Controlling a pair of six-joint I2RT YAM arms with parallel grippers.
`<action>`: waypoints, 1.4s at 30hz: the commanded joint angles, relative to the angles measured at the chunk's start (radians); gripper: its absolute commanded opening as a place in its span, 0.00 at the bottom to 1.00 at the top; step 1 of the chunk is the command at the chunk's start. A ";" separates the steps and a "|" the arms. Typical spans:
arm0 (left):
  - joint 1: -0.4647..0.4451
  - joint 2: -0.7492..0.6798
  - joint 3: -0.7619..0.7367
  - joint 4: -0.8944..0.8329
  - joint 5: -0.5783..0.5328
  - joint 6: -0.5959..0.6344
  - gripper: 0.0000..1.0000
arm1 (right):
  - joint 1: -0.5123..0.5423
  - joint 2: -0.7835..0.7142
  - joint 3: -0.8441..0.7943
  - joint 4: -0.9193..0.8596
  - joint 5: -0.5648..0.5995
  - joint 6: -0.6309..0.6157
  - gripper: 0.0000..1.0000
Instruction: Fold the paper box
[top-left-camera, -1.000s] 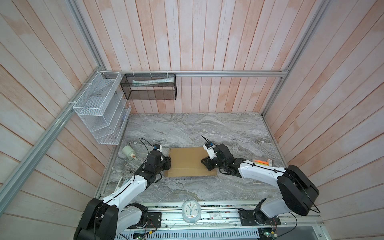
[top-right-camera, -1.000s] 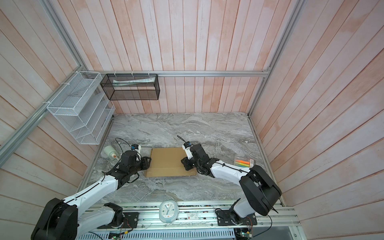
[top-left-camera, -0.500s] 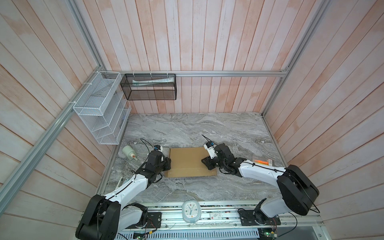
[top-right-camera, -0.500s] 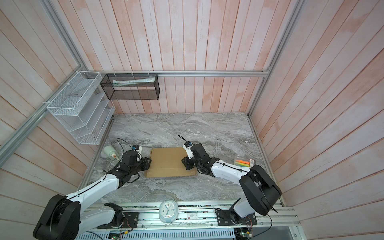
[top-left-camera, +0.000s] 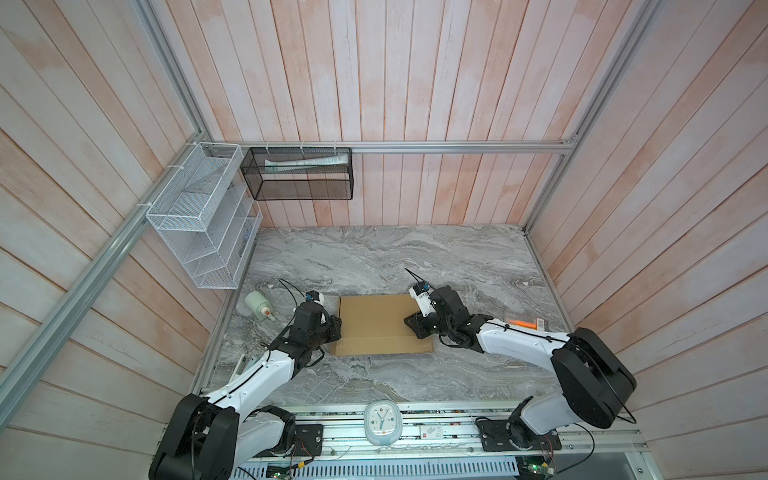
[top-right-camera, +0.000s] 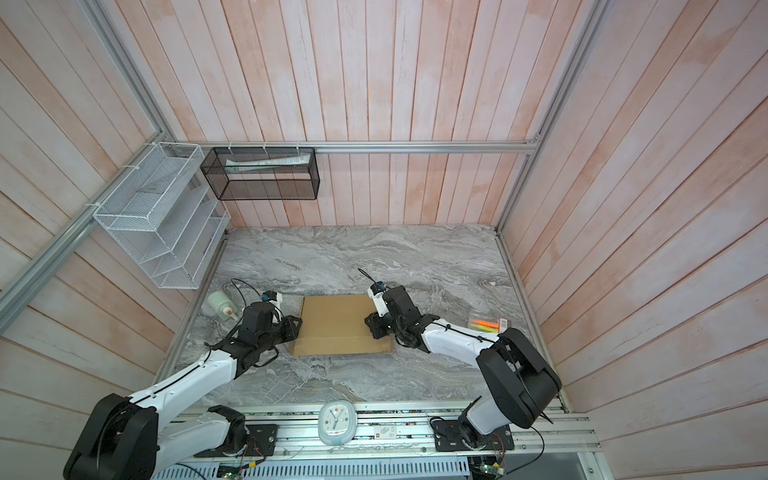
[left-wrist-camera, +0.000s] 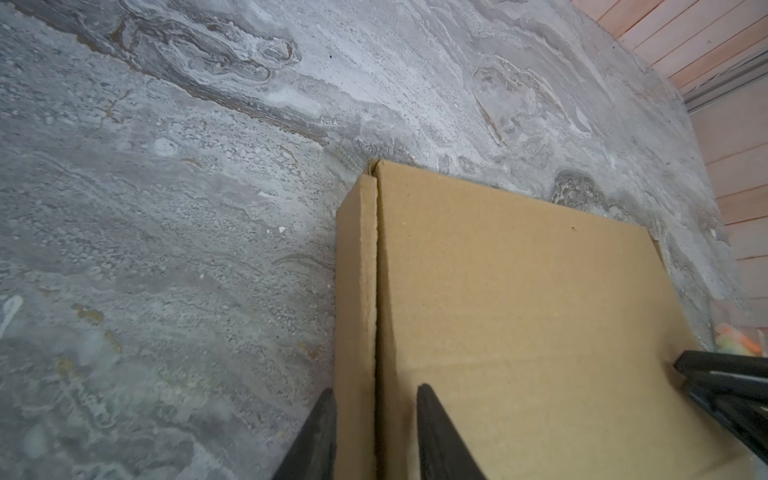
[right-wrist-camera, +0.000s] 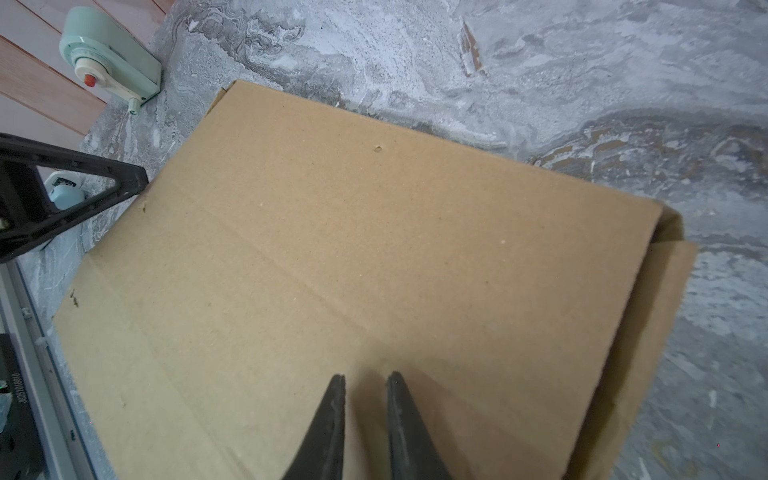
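Observation:
The paper box (top-left-camera: 374, 324) (top-right-camera: 336, 324) is plain brown cardboard and lies closed and flat in the middle of the marble table. My left gripper (top-left-camera: 336, 328) (top-right-camera: 297, 326) is at its left edge. In the left wrist view the left gripper (left-wrist-camera: 376, 395) straddles that edge of the box (left-wrist-camera: 519, 311), one finger against the outer side wall, the other on the lid. My right gripper (top-left-camera: 409, 323) (top-right-camera: 368, 322) rests its tips on the lid near the right end. In the right wrist view the right gripper (right-wrist-camera: 365, 376) shows a narrow empty gap over the box (right-wrist-camera: 353, 270).
A pale green pencil sharpener lies left of the box by the wall. A clear case of orange markers (top-left-camera: 523, 323) sits at the right. A clock (top-left-camera: 381, 422) stands on the front rail. White (top-left-camera: 199, 224) and black (top-left-camera: 297, 174) wire baskets hang on the walls.
The left gripper's fingers have drawn closer together around the box's left edge. The right gripper and the box have hardly moved.

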 joint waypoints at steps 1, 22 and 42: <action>0.004 -0.036 -0.014 -0.027 0.006 -0.011 0.35 | -0.006 0.016 -0.013 0.000 -0.018 0.010 0.21; 0.004 -0.008 -0.084 0.020 0.054 -0.057 0.29 | -0.010 0.032 0.001 0.002 -0.031 0.012 0.20; 0.004 -0.060 -0.080 0.009 0.024 -0.064 0.25 | -0.056 -0.128 -0.001 -0.058 -0.021 0.044 0.25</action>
